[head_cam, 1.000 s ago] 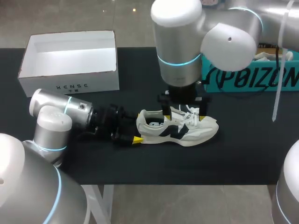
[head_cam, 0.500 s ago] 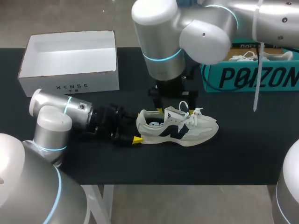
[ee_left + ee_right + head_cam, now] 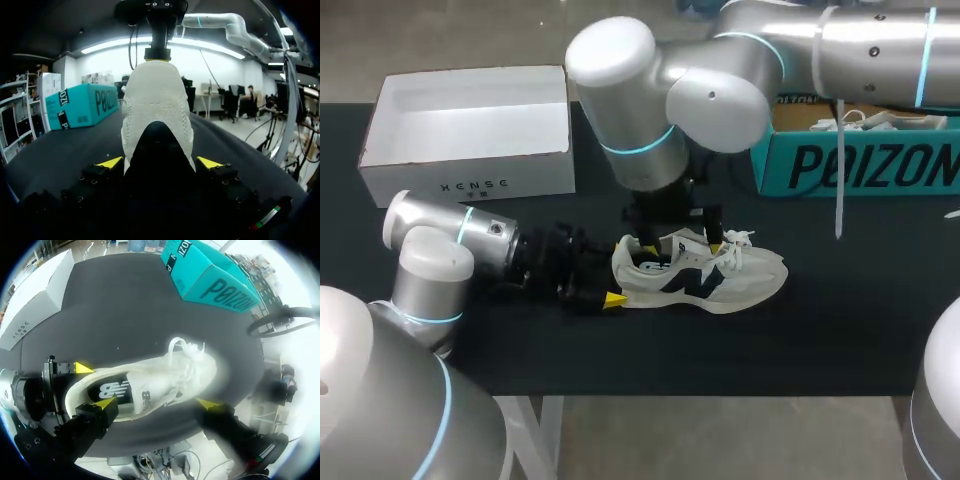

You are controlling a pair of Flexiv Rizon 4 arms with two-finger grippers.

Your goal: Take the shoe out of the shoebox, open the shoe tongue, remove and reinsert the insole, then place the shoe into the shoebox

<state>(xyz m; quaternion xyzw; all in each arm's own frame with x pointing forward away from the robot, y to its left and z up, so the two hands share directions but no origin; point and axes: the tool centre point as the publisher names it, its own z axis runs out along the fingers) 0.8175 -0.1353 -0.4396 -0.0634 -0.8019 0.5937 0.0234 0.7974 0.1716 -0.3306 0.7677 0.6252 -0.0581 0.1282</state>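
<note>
one shoe (image 3: 705,275), left tool (image 3: 160,162) clamping its heel, right tool (image 3: 155,403) spread open above it

teal box (image 3: 860,165) behind shoe (image 3: 730,280), bare table (image 3: 840,330) in front

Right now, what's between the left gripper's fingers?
The shoe, by its heel; the left wrist view shows the left gripper shut on it, a yellow tip each side.

The cream shoe (image 3: 705,275) with dark side logo stood upright on the counter (image 3: 840,320), dark insole (image 3: 112,390) inside, well apart from the open white shoebox (image 3: 470,170).
</note>
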